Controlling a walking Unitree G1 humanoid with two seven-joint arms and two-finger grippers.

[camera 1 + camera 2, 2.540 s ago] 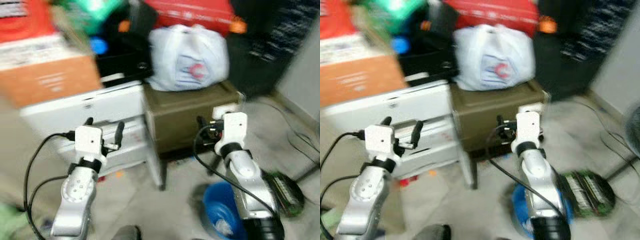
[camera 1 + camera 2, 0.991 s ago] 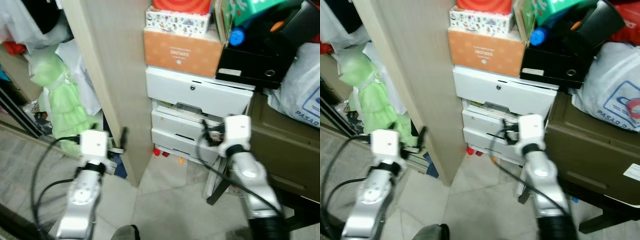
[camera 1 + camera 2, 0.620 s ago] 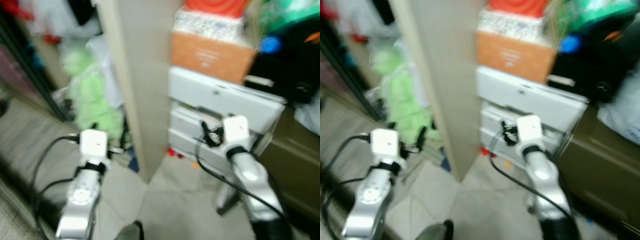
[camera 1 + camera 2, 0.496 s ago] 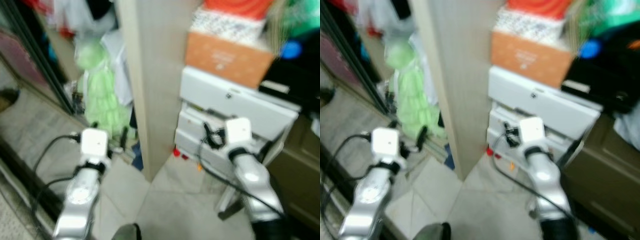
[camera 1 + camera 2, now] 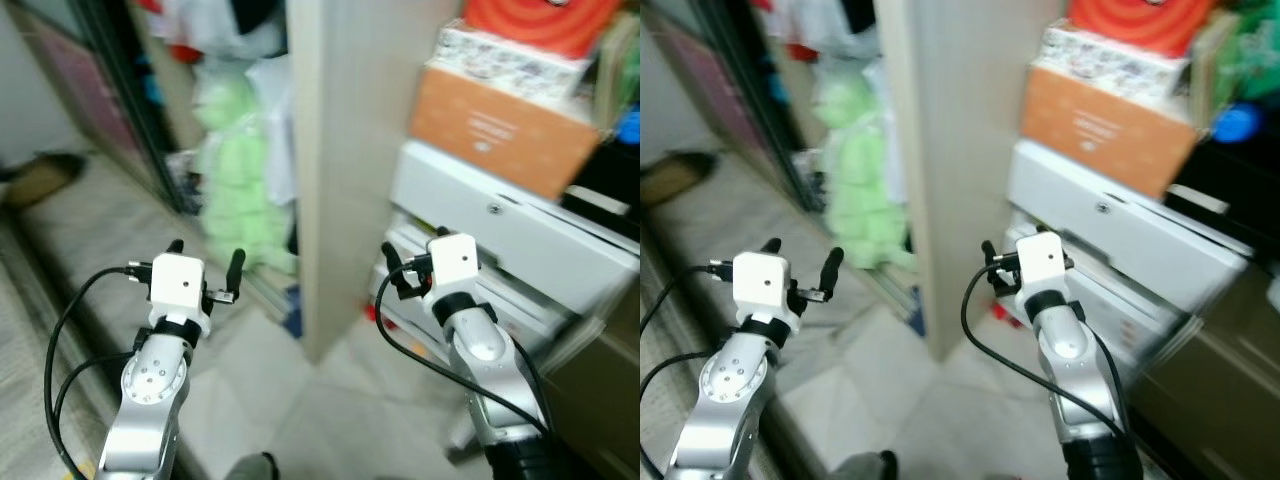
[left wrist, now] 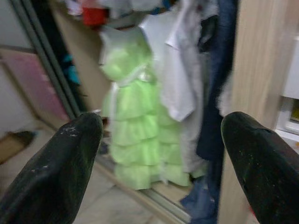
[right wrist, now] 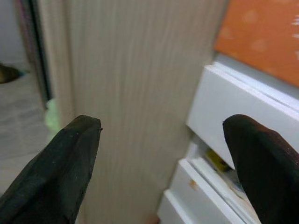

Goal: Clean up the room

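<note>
Both arms are raised in the lower half of the frame, holding nothing. The left gripper has its fingers spread, facing a light green ruffled dress hanging at upper left. The right gripper, fingers also spread, faces the pale wooden panel beside the white drawer unit, which carries an orange box.

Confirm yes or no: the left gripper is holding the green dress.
No, the left gripper is open and empty, with the green dress hanging beyond it.
</note>
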